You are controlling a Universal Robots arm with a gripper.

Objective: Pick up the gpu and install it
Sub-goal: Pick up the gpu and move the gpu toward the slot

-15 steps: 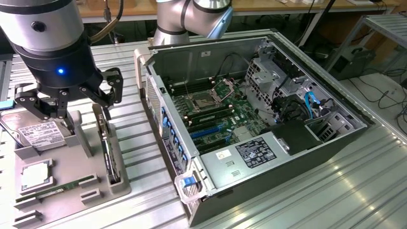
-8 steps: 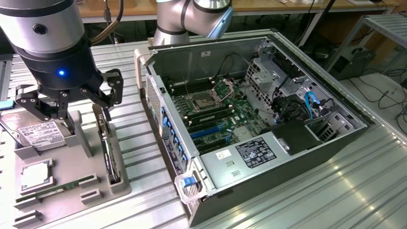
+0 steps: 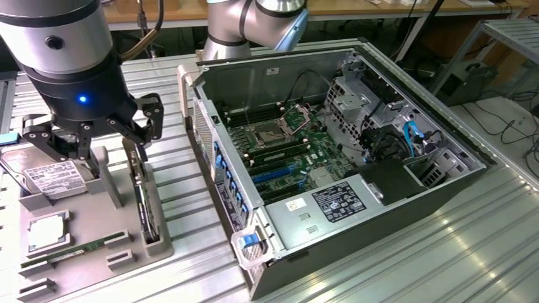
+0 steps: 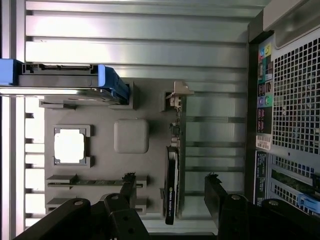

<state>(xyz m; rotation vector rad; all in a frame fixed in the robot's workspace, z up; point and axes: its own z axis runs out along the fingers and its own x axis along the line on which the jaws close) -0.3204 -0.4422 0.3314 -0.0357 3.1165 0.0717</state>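
Lying open well aside from the jaws, the large grey metal computer case [image 3: 278, 76] waits, while the flat grey plastic parts tray [image 3: 93, 208] sits directly beneath them. The black two-fingered gripper [image 3: 97, 142] hangs with jaws spread wide. The gpu [image 4: 171, 190], a thin circuit-board card with a silver bracket, stands on edge in its tray slot below and between them, untouched. Judging by this, the pick-up approach is in hand, calling for a straight, centred descent.

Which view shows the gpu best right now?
The wrist view: it looks straight down on the gpu, standing on edge in the grey holder, flanked by the open gripper. The exterior view shows it as a thin dark card below the gripper.
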